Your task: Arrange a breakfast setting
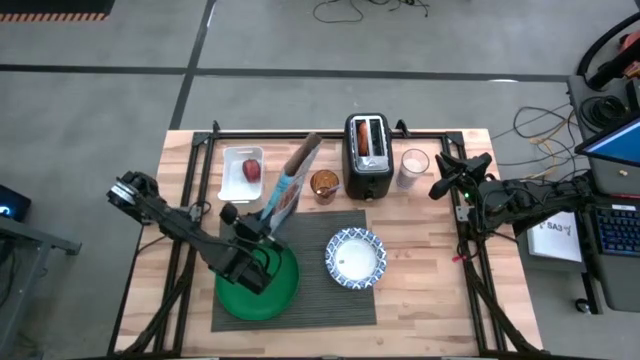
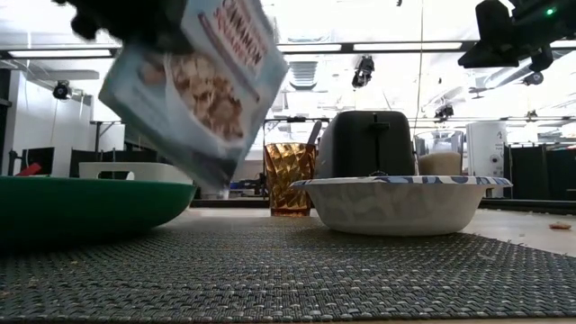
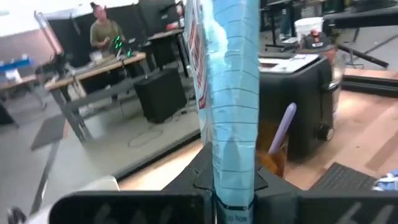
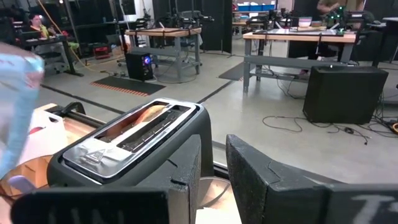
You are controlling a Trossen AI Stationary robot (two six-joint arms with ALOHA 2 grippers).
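My left gripper [image 1: 263,228] is shut on a light blue cereal bag [image 1: 290,182], held tilted above the far edge of the green plate [image 1: 262,292]; the bag also shows in the low view [image 2: 200,81]. The plate and the blue-and-white bowl [image 1: 356,258] rest on the dark ribbed placemat [image 1: 300,300]. A red fruit [image 1: 251,169] lies in the white tray [image 1: 236,182]. A browned bagel [image 4: 138,123] sits in the black toaster's [image 1: 368,160] slot. My right gripper [image 4: 214,180] is open and empty, right of the toaster. The spoon stands in the amber glass. My left gripper pinches the cereal bag at its upper side edge between its two fingers, one on each broad face. The bag reaches outward and down from the fingers along their line, tilted toward the table's far right. It is lifted clear of the plate and the table.
An amber glass [image 1: 325,185] with a lilac handle [image 3: 283,127] in it stands left of the toaster. A clear cup [image 1: 413,168] stands right of the toaster. Bare wood lies right of the placemat. A person [image 3: 104,34] sits at a bench beyond the table.
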